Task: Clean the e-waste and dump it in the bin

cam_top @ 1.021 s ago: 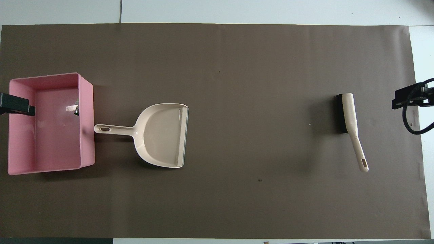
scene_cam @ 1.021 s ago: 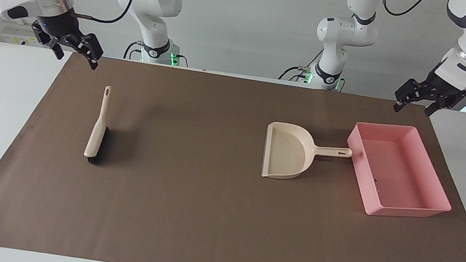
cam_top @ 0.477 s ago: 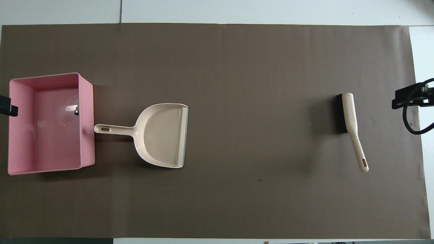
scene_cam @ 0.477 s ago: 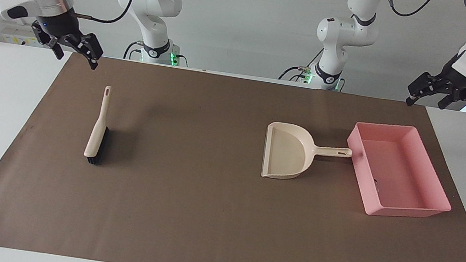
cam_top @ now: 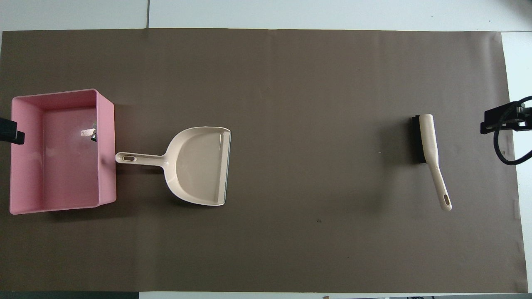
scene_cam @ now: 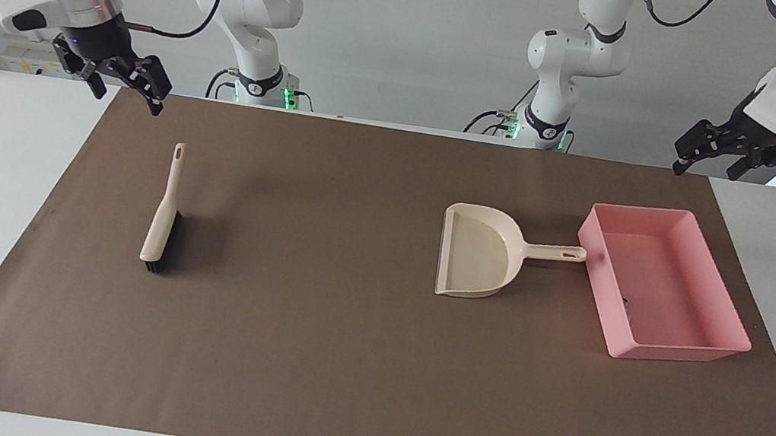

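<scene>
E-waste (cam_top: pixel 90 133) in bin (scene_cam: pixel 722 349); no legible writing — left gripper (scene_cam: pixel 711 155), right gripper (scene_cam: pixel 124 88) both spread, empty.

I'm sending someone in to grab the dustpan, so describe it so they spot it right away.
Find the brown mat covering the table, then the pink bin toward the left arm's end. The dustpan lies flat beside it, its handle tip almost at the bin's wall. It is beige and scoop-shaped, unlike the slim black-bristled brush toward the right arm's end.
</scene>
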`<state>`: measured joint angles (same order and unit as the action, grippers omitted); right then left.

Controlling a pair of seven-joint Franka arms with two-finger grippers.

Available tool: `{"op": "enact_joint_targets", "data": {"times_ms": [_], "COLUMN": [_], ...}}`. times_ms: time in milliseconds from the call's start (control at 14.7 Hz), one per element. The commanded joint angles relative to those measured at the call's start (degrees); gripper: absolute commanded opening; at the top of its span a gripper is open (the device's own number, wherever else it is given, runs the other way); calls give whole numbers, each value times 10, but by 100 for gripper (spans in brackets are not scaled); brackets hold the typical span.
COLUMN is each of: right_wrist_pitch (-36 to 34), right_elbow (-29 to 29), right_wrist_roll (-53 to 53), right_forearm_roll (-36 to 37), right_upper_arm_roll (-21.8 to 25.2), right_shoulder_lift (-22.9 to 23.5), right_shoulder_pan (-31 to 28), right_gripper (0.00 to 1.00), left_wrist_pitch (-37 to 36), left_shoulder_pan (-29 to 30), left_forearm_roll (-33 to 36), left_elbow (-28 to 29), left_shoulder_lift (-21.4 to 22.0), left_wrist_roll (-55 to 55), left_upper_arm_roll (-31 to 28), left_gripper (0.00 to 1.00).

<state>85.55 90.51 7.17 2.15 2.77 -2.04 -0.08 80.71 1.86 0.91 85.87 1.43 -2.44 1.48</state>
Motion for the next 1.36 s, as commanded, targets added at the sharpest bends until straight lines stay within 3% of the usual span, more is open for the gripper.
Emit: {"op": "enact_joint_targets", "data": {"times_ms": [0,1294], "right_wrist_pitch": [13,12], "right_elbow": [21,21], "right_wrist_roll": [-1,-5], "right_forearm_roll": [3,2], "right_upper_arm_roll": [-2,-3], "right_shoulder_lift": [-17,-17], "right_shoulder_pan": [-3,-3], "right_gripper": [100,100], "left_wrist_pitch": [13,32], "left_shoulder_pan": [-3,-1], "left_forearm_roll": [6,-6], "left_elbow": [7,25], "left_shoulder_lift": [7,16], "left_wrist_roll": [1,-2], "left_upper_arm_roll": [1,3], "left_gripper": [98,98]}}
